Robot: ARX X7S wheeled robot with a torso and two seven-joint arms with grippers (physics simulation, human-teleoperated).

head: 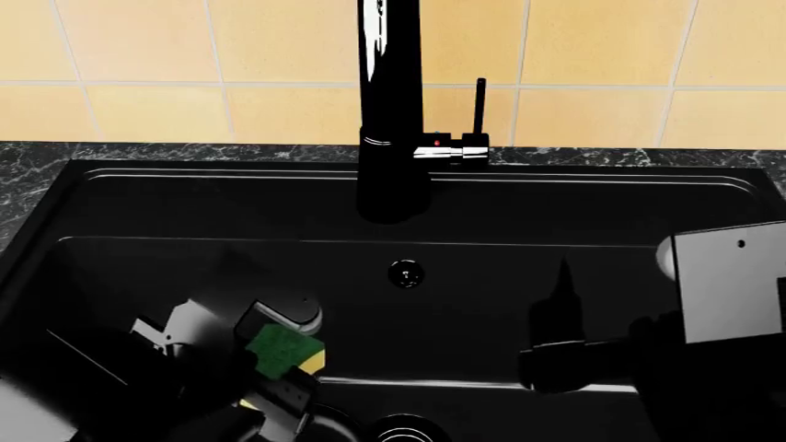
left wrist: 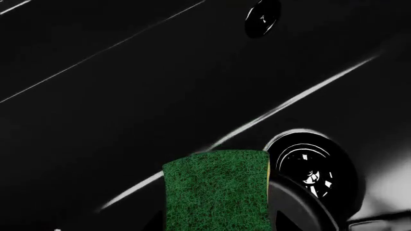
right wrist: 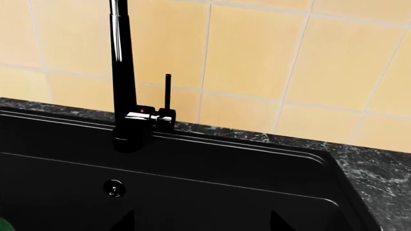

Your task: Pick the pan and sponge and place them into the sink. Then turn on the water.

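The sponge (left wrist: 215,183), green top over a yellow layer, sits between the jaws of my left gripper (left wrist: 218,216), which is shut on it. In the head view the sponge (head: 285,348) hangs low inside the black sink (head: 147,198), near its front left. The chrome-ringed drain (left wrist: 311,166) lies just beside it. My right gripper (right wrist: 202,224) is open and holds nothing. It hovers inside the sink's right half, and its fingers (head: 562,304) point toward the faucet (head: 390,138). The pan is partly in view. No water shows.
The faucet's thin lever (head: 479,110) stands upright just right of the tube. A small round overflow fitting (head: 406,273) sits on the sink's back wall. Dark marble counter (right wrist: 378,168) rims the basin, with a yellow tiled wall (head: 590,46) behind.
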